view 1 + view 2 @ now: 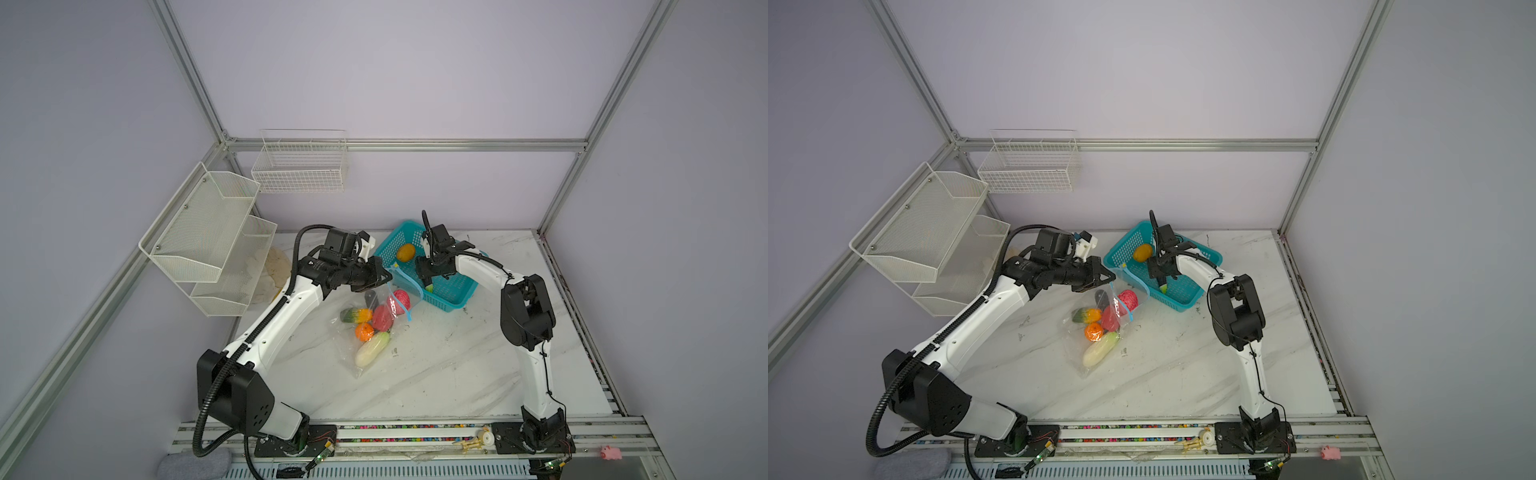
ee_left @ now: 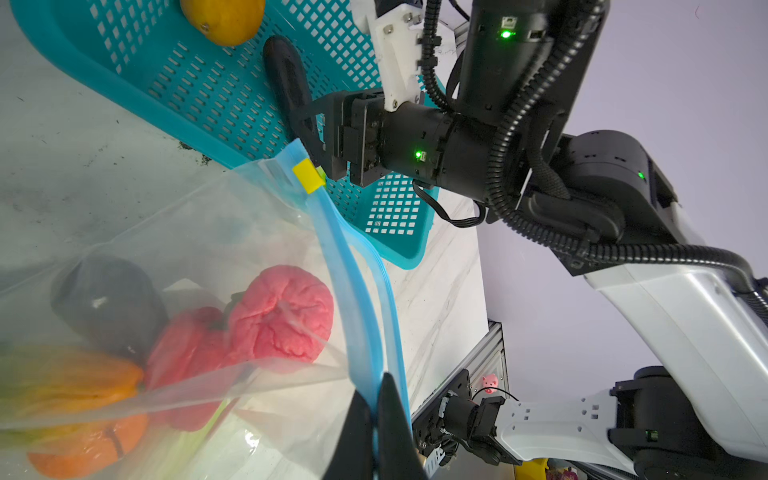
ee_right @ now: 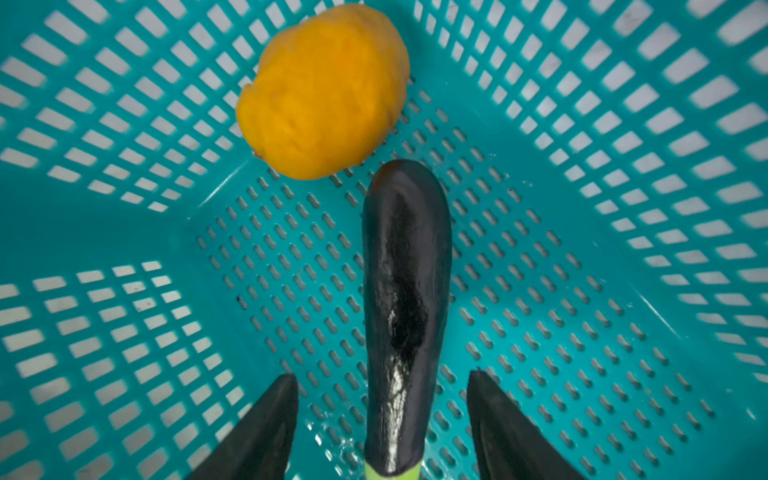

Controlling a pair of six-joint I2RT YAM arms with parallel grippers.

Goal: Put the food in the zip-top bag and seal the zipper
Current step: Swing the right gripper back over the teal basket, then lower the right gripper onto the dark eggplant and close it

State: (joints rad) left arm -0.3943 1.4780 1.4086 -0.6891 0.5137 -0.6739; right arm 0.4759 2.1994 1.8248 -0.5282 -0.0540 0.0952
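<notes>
The clear zip-top bag (image 1: 360, 360) lies mid-table in both top views, holding food: a white radish (image 1: 372, 349), an orange (image 1: 365, 331), pink-red pieces (image 2: 282, 311), a green-orange cucumber (image 1: 355, 314) and a dark eggplant (image 2: 108, 299). My left gripper (image 2: 376, 399) is shut on the light-blue zipper (image 2: 353, 282), lifting the bag's mouth; the yellow slider (image 2: 308, 174) sits at the far end. My right gripper (image 3: 382, 374) is down in the teal basket (image 3: 582, 249), open, with a finger on each side of another eggplant (image 3: 405, 270) and a gap to both. A yellow-orange mango (image 3: 324, 91) lies just beyond.
White mesh shelves (image 1: 208, 232) hang on the left wall, and a wire basket (image 1: 299, 166) hangs on the back wall. A tan cloth-like lump (image 1: 276, 266) lies under the shelves. A pink pig toy (image 1: 611, 452) sits on the front rail at the right.
</notes>
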